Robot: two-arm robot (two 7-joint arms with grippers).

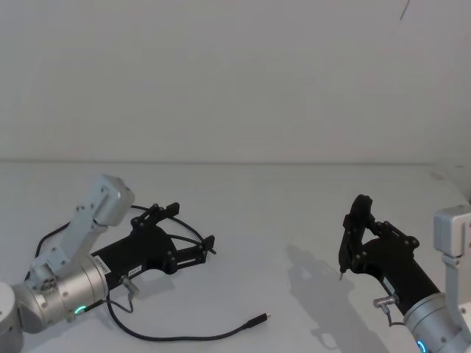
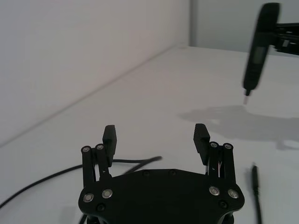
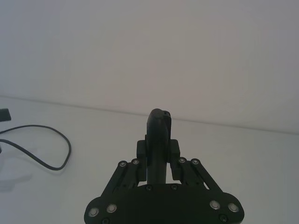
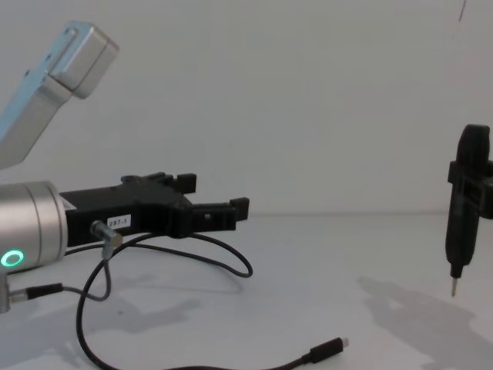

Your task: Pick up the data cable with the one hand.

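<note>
Head view: found the left gripper point(image 1: 193, 224) low over the white table point(image 1: 294, 213) on the left, jaws spread wide with nothing between them. Traced the data cable point(image 1: 184, 338) lying on the table, curving under and beside that gripper and ending in a plug point(image 1: 259, 319) toward the near middle, touched by nothing. Spotted the right gripper point(image 1: 362, 229) raised on the right, clamped on a slim black pen-like tool point(image 1: 344, 254) with its tip pointing down.

Left wrist view: looked past the left gripper point(image 2: 155, 137), fingers point(image 2: 110, 136) parted, at a stretch of data cable point(image 2: 149, 160) on the table just beyond them. Noted the pen-like tool point(image 2: 259, 42) hanging farther off.

Right wrist view: saw the right gripper point(image 3: 158, 156) closed around the pen-like tool point(image 3: 159, 122), with a loop of data cable point(image 3: 69, 149) well off to one side.

Chest view: caught the left gripper point(image 4: 214, 196) level above the table, jaws apart, with its "297-1" label point(image 4: 118, 221) and green ring light point(image 4: 9, 258) showing. Made out the data cable point(image 4: 248, 268) looped below it, the plug point(image 4: 327, 351) lying free, and the pen-like tool point(image 4: 461, 208) upright at the right edge.
</note>
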